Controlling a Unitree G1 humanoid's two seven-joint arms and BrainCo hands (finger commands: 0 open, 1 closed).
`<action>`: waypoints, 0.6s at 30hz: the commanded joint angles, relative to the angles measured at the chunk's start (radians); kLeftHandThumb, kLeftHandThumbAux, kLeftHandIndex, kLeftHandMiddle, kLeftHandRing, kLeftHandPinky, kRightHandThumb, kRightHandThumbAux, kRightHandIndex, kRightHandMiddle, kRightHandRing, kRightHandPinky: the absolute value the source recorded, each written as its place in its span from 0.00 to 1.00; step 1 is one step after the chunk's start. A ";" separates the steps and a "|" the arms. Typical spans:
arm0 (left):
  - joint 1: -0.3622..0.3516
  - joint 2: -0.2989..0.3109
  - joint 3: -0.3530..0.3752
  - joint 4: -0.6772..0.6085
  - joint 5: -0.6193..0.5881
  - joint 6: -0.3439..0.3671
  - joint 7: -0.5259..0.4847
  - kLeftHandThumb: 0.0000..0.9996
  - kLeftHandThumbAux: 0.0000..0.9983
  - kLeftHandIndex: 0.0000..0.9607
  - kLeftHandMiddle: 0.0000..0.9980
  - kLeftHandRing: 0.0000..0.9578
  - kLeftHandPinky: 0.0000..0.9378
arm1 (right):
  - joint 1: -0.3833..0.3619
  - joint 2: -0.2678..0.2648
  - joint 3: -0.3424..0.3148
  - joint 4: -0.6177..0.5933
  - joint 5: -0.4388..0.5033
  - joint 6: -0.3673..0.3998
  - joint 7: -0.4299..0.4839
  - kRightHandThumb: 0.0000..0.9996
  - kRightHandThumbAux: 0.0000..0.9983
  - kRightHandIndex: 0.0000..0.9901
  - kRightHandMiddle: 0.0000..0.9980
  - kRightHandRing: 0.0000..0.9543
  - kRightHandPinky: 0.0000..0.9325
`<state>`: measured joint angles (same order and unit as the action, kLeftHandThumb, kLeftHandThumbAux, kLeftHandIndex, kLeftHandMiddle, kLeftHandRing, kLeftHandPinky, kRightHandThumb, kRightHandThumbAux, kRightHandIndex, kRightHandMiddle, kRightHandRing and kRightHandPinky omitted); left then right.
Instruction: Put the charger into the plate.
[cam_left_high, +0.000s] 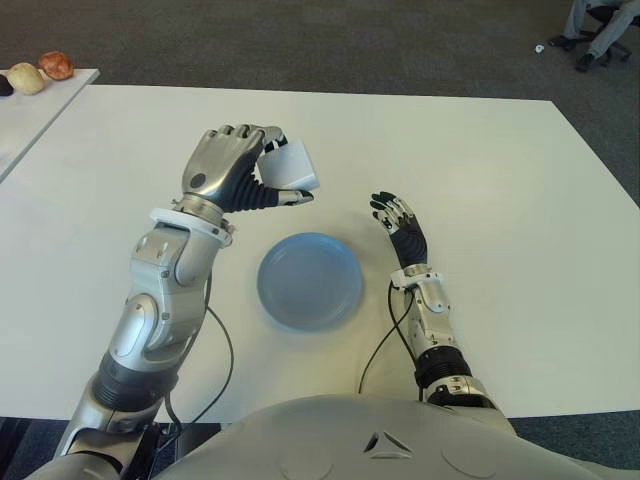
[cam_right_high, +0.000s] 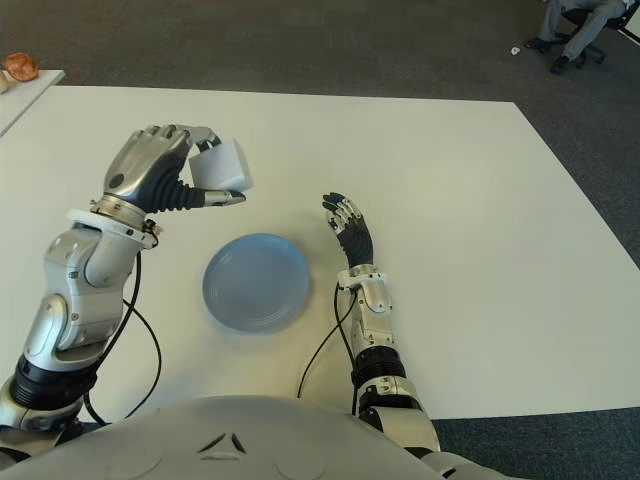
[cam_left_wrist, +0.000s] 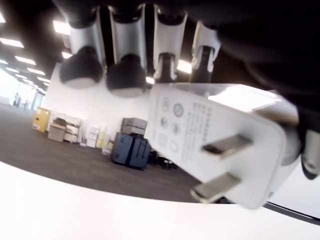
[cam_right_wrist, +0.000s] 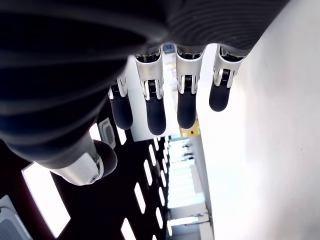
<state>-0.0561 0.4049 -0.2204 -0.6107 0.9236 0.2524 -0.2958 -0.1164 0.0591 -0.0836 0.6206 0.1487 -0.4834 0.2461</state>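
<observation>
Fingers of the left hand (cam_left_high: 235, 165) are wrapped tight around the white charger (cam_left_high: 291, 166), held up above the table (cam_left_high: 480, 170), just behind the blue plate (cam_left_high: 310, 280). It looks small, light, hard and smooth; holding its flat sides keeps the 2 prongs free. The right hand (cam_left_high: 398, 222) shows right of the plate, fingers loose and holding nothing.

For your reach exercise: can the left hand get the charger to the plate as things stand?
Probably yes. The left hand grips the charger just beyond the plate, nothing lies between, and the right hand shows beside the plate's right.
</observation>
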 joint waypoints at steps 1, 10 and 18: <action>0.062 -0.008 -0.055 0.055 0.035 -0.042 0.020 0.86 0.67 0.42 0.55 0.90 0.91 | 0.069 0.014 0.003 0.059 -0.001 0.049 -0.009 0.03 0.62 0.20 0.24 0.19 0.17; 0.171 -0.024 -0.135 0.213 0.068 -0.147 0.193 0.86 0.67 0.42 0.55 0.90 0.91 | 0.074 0.022 0.010 0.042 -0.002 0.051 -0.023 0.03 0.63 0.20 0.23 0.18 0.17; 0.186 -0.016 -0.144 0.352 0.029 -0.252 0.307 0.86 0.67 0.42 0.55 0.90 0.91 | 0.077 0.021 0.014 0.034 -0.003 0.063 -0.032 0.02 0.63 0.20 0.23 0.18 0.17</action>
<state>0.1274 0.3823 -0.3638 -0.2962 0.9690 0.0320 -0.0221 -0.1053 0.0601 -0.0711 0.6058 0.1451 -0.4785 0.2235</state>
